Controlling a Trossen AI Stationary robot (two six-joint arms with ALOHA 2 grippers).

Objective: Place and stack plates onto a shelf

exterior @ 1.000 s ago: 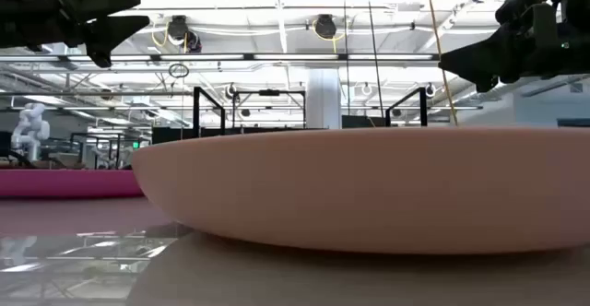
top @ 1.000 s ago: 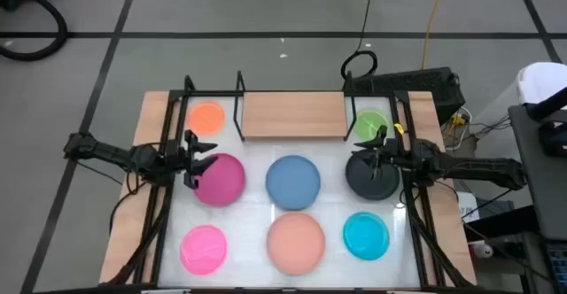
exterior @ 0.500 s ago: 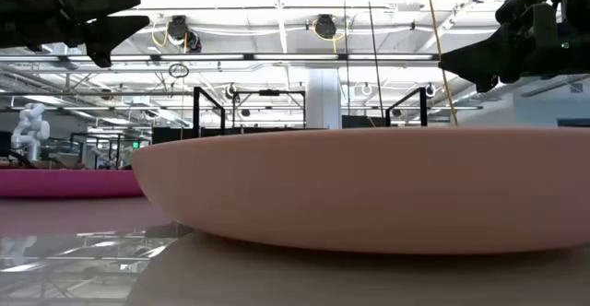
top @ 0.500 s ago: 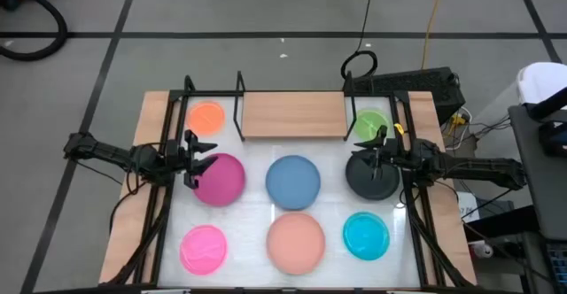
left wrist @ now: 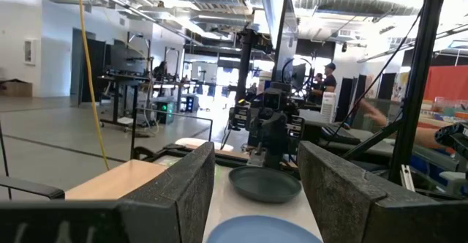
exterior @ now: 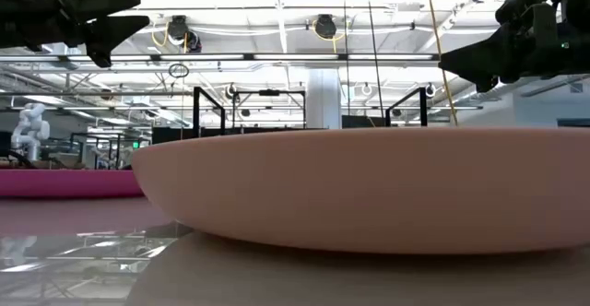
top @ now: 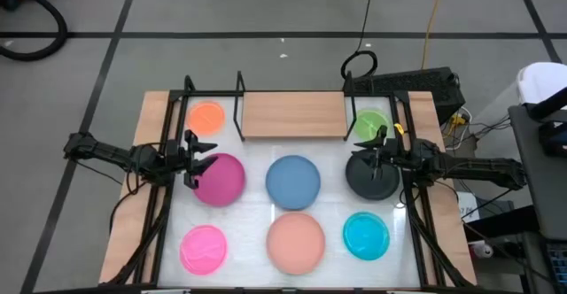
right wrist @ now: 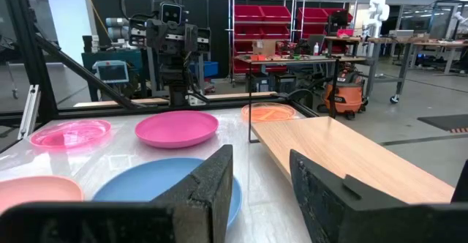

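Nothing has moved since the earlier frame. Left gripper [top: 202, 161] hovers, fingers open, at the round magenta plate [top: 221, 179]; right gripper [top: 373, 146] fingers part-open, empty, over the black plate [top: 370, 176]. Flat wooden shelf [top: 292, 114] lies along the glossy counter's [top: 337, 201] far edge.

change: none visible | arms, plates: same positions as before

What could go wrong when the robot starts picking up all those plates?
The plates are shallow and lie flat, so the magenta plate could slip from the open left gripper when grabbed. The shelf has thin black uprights that a carried plate might bump. The right gripper above the black plate could knock the nearby green plate.
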